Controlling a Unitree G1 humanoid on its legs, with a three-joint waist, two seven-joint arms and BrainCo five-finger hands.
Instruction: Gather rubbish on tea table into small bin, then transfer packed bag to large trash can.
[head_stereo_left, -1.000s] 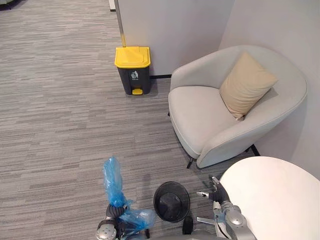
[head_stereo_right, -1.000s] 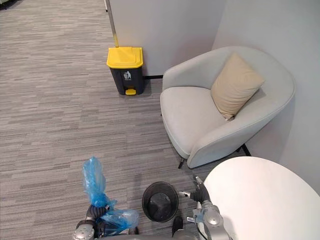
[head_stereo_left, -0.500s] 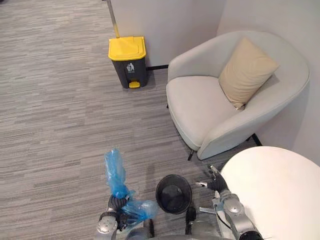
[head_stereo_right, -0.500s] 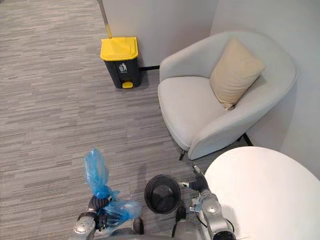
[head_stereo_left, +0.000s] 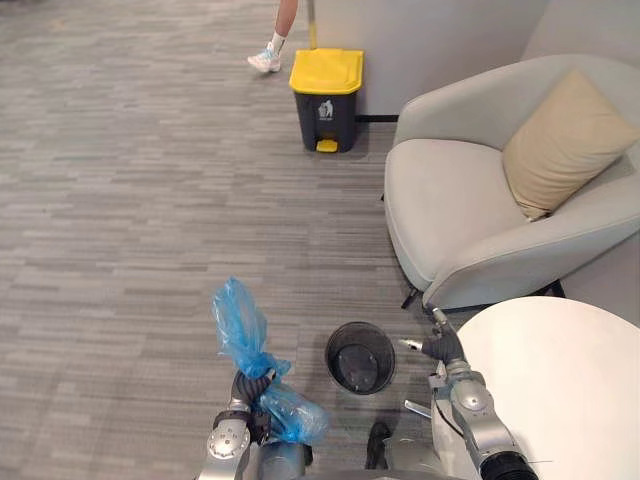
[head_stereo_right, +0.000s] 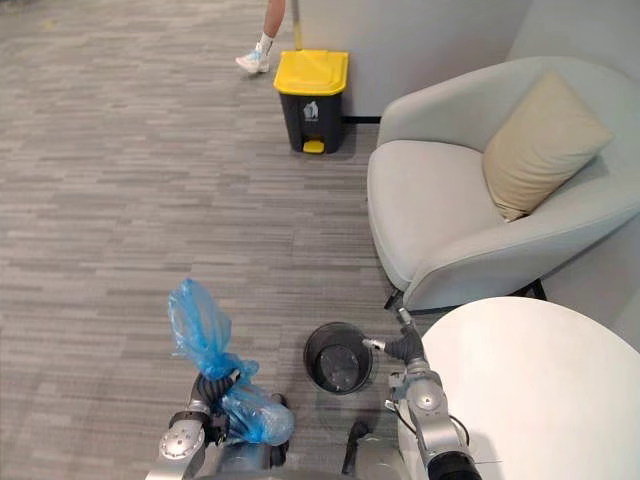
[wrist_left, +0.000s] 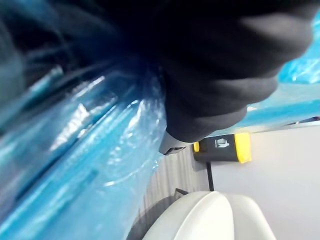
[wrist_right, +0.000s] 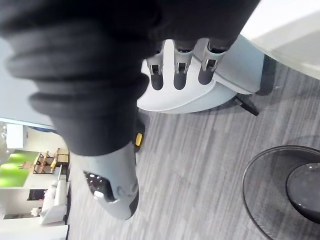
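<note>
My left hand (head_stereo_left: 247, 392) is shut on the neck of a tied blue plastic bag (head_stereo_left: 238, 322), held low over the carpet; the bag's full lower part (head_stereo_left: 293, 417) bulges beside the hand. In the left wrist view the blue bag (wrist_left: 85, 150) lies right against the hand. The small black mesh bin (head_stereo_left: 360, 357) stands on the floor just right of the bag. The large dark trash can (head_stereo_left: 326, 88) with a yellow lid stands far ahead by the wall. My right hand (head_stereo_left: 444, 349) hangs open beside the white round tea table (head_stereo_left: 570, 380), fingers (wrist_right: 180, 67) straight.
A light grey armchair (head_stereo_left: 450, 210) with a tan cushion (head_stereo_left: 565, 140) stands right of the trash can. A person's leg and white shoe (head_stereo_left: 268, 55) show left of the can. Grey carpet (head_stereo_left: 130, 200) stretches between me and the can.
The camera has swung, so the trash can and armchair sit further right in the picture and a person's leg has come into view. The bag stays in my left hand.
</note>
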